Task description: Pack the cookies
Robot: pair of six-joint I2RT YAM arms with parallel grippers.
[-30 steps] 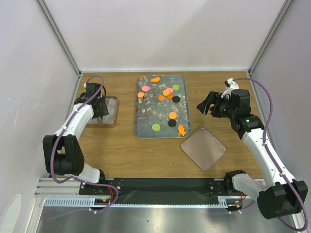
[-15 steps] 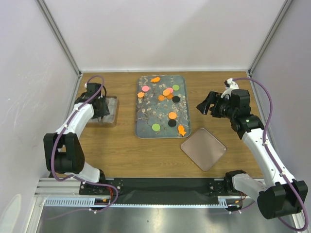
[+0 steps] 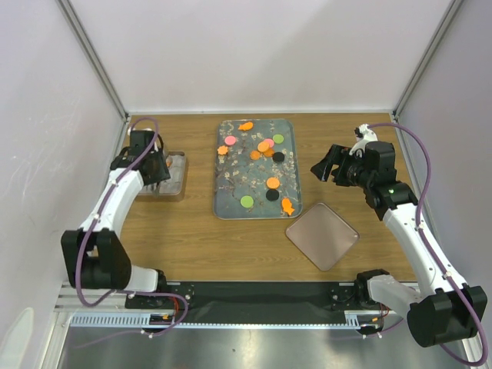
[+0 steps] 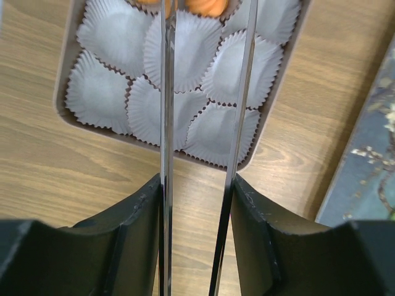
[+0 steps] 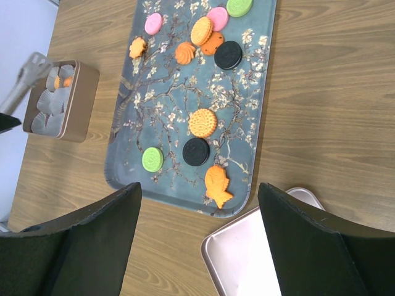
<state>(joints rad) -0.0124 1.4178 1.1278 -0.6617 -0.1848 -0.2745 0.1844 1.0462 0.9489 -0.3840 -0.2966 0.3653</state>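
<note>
- Holds the left fingers [image 4: 165,123], two long thin blades, a little apart above the tin [image 4: 60,111]; grips nothing, with white paper cups [image 4: 99,92] showing through the gap. Cannot see the blade tips from the left wrist.
- Spreads the right fingers [image 5: 80,234] wide with nothing between them, raised over the desk [image 3: 192,238] near the right edge of the tray [image 5: 166,92].
- Finds most cookies [image 5: 202,123] lying loose on the floral tray in the middle of the desk.
- At the tray's far end: a cluster of pink, orange, green and black discs, some touching or overlapping, plus an orange fish [image 3: 246,126] by the far rim.
- Nearer, apart from that cluster: an orange disc, a black disc [image 5: 196,151] just beside it, a green disc [image 5: 152,159] and a second orange fish [image 5: 216,185] by the near right corner.
- In the tin, at its far end: two orange cookies [image 4: 207,6] among the fluted paper cups; the nearer cups bare.
- Tin on the desk left of the tray, apart from it.
- Shallow square lid [image 3: 321,235] flat on the desk, just beside the tray's near right corner.
</note>
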